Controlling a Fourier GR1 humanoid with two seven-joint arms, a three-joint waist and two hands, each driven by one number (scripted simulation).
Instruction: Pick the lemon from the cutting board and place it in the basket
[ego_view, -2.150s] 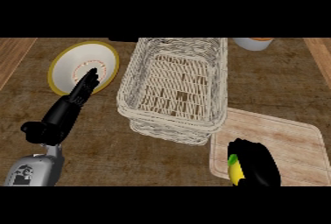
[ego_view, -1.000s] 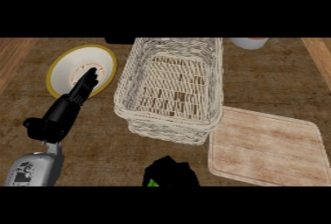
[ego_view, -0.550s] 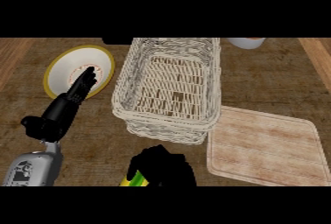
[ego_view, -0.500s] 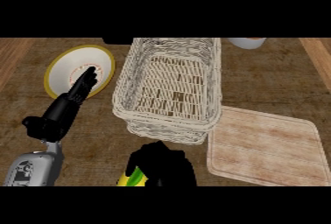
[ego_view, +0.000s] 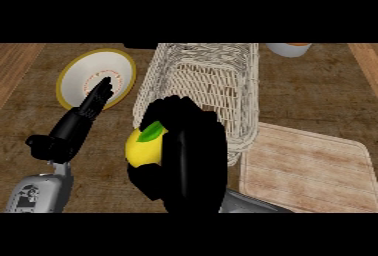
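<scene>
While the right hand (ego_view: 188, 160) covers much of it, these lines tell what shows.

Lemon (ego_view: 144, 147): bright yellow, smooth, with a green leaf at its upper end; only its left side shows past the black fingers.
Lemon's axis: it looks longer up-and-down in the head view, leaf end pointing away toward the basket (ego_view: 203, 80), though the hidden part leaves this unsure.
Lemon's place: in the right hand, at the hand's left side, before the basket's near left corner and over the desk (ego_view: 310, 105).
Right hand: fingers curled round the lemon, back of the hand facing up; it overlaps the basket's near rim in the view.
Left hand (ego_view: 92, 102): fingers straight, pointing away, tips over the plate (ego_view: 100, 75), well left of the right hand, holding nothing.
Board (ego_view: 310, 167): pale wood, just right of the right hand, its near edge cut off by the view.
Basket: white wicker, long axis running away from the right hand; its near wall partly hidden by that hand.
Hard to tell: whether the lemon is above the basket rim or short of it.
Cup (ego_view: 289, 48): far right, beyond the basket, cut off at the top.
</scene>
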